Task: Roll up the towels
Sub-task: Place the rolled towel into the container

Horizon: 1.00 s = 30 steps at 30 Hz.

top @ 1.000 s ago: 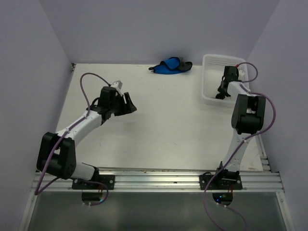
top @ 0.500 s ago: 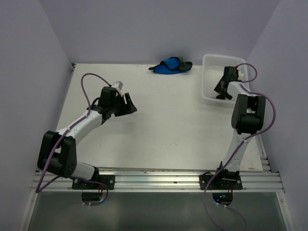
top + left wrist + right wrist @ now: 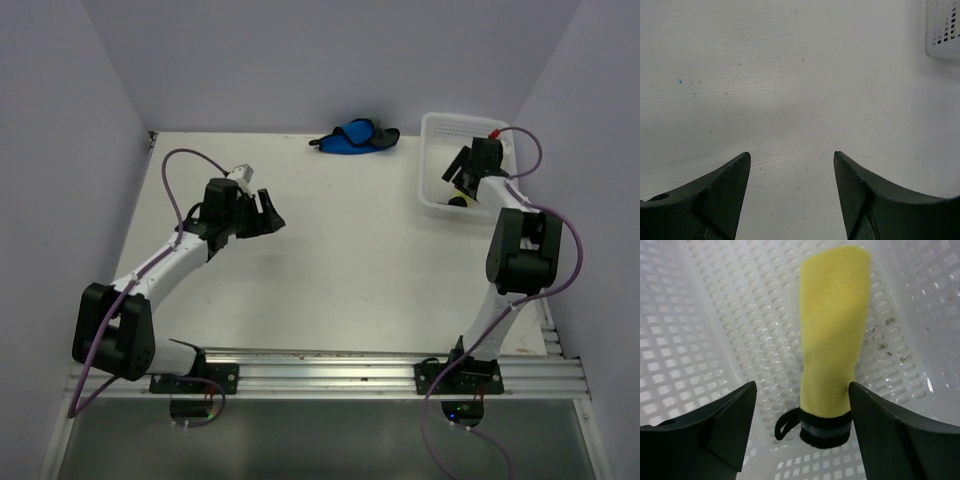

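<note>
The yellow towel (image 3: 832,335) lies rolled into a tube on the floor of the white perforated basket (image 3: 715,320), its dark edge and loop toward me. My right gripper (image 3: 802,390) hangs open just above it, fingers either side, not touching; from the top view it (image 3: 458,172) is over the basket (image 3: 432,135), with a sliver of yellow (image 3: 457,200) showing. The blue towel (image 3: 352,137) lies bunched at the table's far edge. My left gripper (image 3: 270,212) is open and empty over bare table, also in its wrist view (image 3: 791,157).
The basket stands at the table's far right corner; its corner shows in the left wrist view (image 3: 944,30). Purple walls close in the table on the left, back and right. A metal rail (image 3: 330,365) runs along the near edge.
My right gripper has lifted and drawn back toward the far side inside the basket, leaving the yellow roll lying there. My left gripper has stayed in place.
</note>
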Each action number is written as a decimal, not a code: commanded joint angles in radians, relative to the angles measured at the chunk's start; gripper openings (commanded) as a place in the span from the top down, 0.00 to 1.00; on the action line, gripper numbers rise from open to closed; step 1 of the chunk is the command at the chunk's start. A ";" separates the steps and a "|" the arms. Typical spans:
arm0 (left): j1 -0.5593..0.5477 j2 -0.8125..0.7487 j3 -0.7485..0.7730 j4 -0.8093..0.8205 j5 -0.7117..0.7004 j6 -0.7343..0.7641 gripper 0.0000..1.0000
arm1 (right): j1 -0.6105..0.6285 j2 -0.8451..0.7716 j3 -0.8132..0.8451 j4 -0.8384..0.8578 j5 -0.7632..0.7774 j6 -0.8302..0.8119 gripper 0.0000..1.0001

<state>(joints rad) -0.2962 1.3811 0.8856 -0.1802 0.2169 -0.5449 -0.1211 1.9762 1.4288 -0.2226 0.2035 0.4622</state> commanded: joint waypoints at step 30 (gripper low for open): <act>-0.001 0.514 0.631 0.182 -0.036 -0.033 0.17 | 0.474 -0.764 -0.438 0.256 -0.004 -0.080 0.21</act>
<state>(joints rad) -0.2966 1.7809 1.3708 -0.0200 0.2043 -0.5831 0.3176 1.2835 1.0496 0.1032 0.1944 0.3683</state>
